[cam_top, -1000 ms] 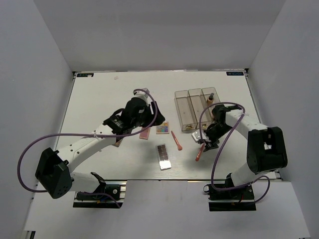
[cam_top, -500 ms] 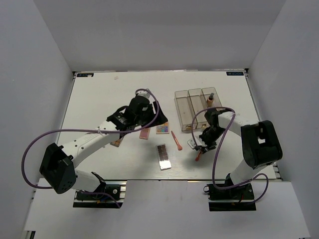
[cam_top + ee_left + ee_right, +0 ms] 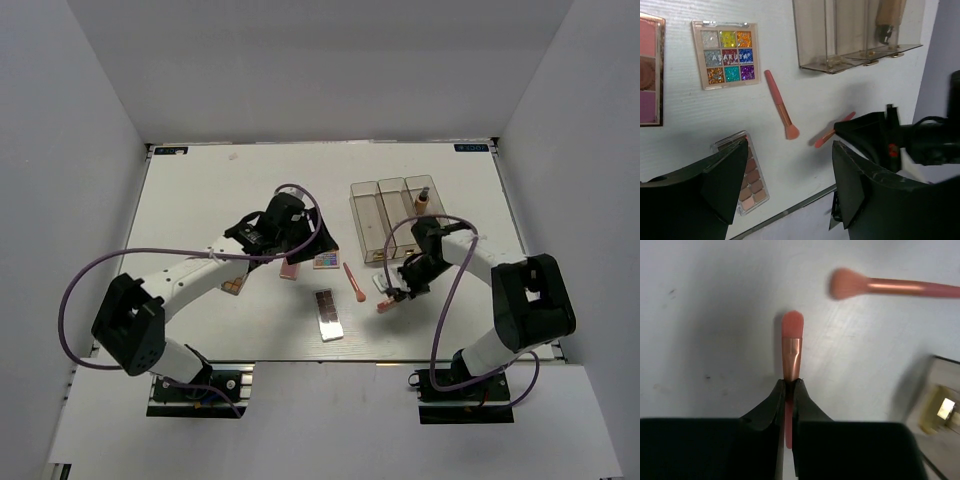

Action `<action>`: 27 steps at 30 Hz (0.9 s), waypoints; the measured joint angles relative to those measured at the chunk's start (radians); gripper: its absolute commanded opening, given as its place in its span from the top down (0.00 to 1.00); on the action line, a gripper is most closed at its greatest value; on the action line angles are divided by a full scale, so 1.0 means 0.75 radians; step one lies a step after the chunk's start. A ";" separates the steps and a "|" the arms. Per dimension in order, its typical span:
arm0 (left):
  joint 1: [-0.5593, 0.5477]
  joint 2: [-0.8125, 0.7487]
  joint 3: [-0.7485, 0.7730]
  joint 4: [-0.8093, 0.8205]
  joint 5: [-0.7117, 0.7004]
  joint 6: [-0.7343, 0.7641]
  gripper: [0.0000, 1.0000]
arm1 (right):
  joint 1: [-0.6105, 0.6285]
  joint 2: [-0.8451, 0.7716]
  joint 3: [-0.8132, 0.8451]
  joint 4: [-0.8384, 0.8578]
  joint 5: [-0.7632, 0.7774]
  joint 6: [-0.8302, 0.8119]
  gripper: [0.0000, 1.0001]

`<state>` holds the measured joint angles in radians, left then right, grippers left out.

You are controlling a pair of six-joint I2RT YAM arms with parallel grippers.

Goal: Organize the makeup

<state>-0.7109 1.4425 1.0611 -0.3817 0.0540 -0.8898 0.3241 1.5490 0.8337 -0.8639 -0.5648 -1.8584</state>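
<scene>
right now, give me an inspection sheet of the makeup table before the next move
surface: white table, faint marks
job's things: loose pink brush; held pink brush; glitter palette; nude palette; pink palette; brown palette beside the left arm; tan bottle in the clear box, end compartment
clutter: nothing seen
grippers: left gripper open, holding nothing; right gripper shut on the held pink brush
cables: purple cables loop off both arms
surroundings: plain grey walls
</scene>
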 measured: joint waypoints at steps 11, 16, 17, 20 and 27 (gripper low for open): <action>0.019 0.266 0.082 0.028 0.104 -0.086 0.28 | -0.076 -0.198 0.168 0.396 -0.094 0.986 1.00; 0.017 0.439 0.235 0.023 0.162 -0.113 0.28 | -0.111 -0.218 0.168 0.578 0.053 1.395 1.00; 0.015 0.468 0.262 0.022 0.168 -0.117 0.28 | -0.119 -0.218 0.168 0.610 0.095 1.472 1.00; 0.008 0.515 0.301 0.021 0.189 -0.126 0.28 | -0.138 -0.210 0.192 0.668 0.198 1.670 1.00; -0.008 0.546 0.323 -0.011 0.174 -0.141 0.28 | -0.167 -0.099 0.327 0.765 0.390 1.993 0.67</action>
<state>-0.7170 1.8523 1.3037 -0.3901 0.1848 -0.9958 0.1989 1.4746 1.0790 -0.2897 -0.2722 -0.3634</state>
